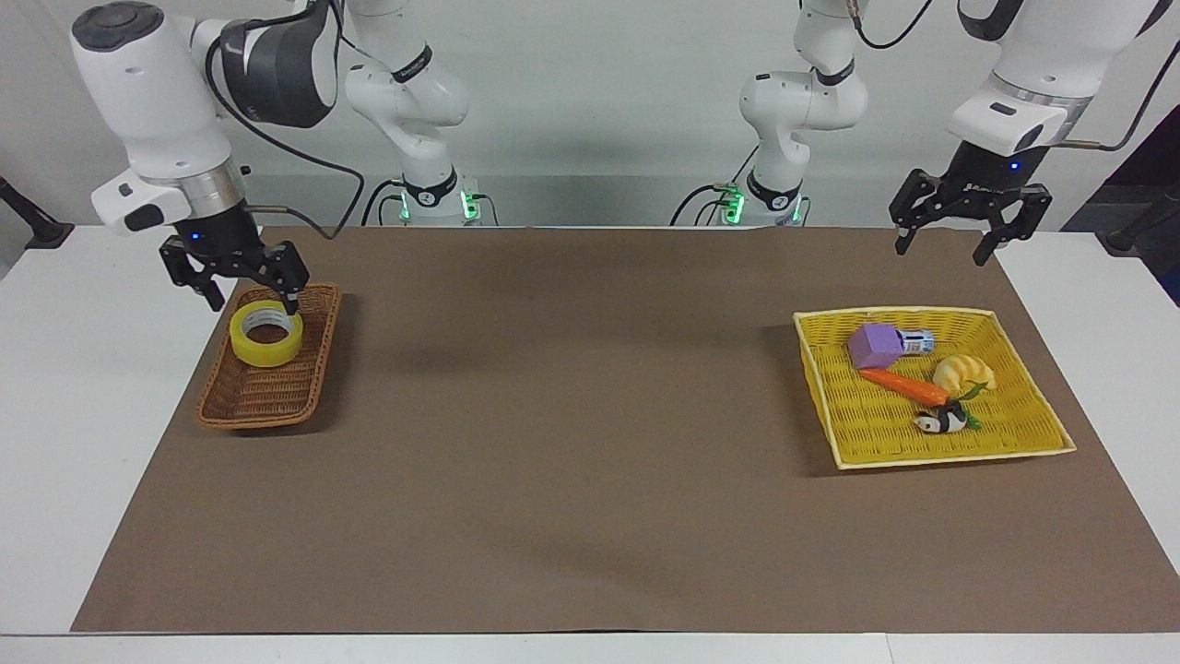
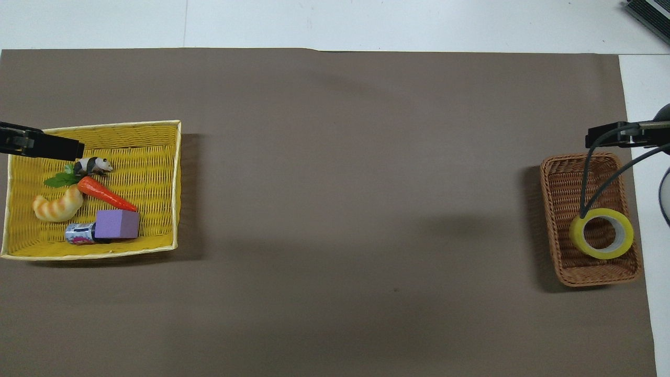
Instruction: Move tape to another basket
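Observation:
The yellow tape (image 1: 267,334) lies flat in the brown wicker basket (image 1: 263,398), at the basket's end nearer to the robots. It shows there in the overhead view too (image 2: 602,233), in the basket (image 2: 567,183). My right gripper (image 1: 254,301) is open and empty, raised high over the basket. My left gripper (image 1: 942,251) is open and empty, waiting in the air over the yellow basket (image 1: 857,443).
The yellow basket (image 2: 157,157) at the left arm's end holds a purple block (image 1: 875,345), a small can (image 1: 915,342), a carrot (image 1: 903,385), a croissant toy (image 1: 962,373) and a panda figure (image 1: 940,422). A brown mat (image 1: 572,415) covers the table.

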{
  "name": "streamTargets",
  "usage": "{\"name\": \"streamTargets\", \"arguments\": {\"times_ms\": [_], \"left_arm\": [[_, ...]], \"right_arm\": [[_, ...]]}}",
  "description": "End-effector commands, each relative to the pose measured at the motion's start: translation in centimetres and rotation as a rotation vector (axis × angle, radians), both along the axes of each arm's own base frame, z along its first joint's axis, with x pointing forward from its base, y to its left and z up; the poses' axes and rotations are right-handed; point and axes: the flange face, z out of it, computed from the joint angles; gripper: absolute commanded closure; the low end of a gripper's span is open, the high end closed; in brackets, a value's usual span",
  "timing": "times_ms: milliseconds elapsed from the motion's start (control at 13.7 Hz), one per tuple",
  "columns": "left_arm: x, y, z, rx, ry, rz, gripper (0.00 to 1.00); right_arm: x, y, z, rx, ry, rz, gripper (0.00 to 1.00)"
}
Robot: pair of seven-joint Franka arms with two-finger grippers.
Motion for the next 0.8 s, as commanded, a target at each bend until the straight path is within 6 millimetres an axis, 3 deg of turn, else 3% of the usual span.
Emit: {"name": "streamTargets", "arguments": {"times_ms": [0,364,728], "left_arm": [[-0.2,0.2,0.4,0.015,0.007,-0.008,0.0],[-0.2,0.3,0.4,0.015,0.007,-0.006,0.0],[-0.2,0.3,0.4,0.015,0.007,-0.006,0.0]], "right_arm": [[-0.4,1.1,1.8,0.024,0.057,-0.011,0.0],[-1.7,2.2,5.1,0.031,0.095,0.006,0.0],[-2.5,2.4,6.2,0.077,0.075,0.004,0.0]]}}
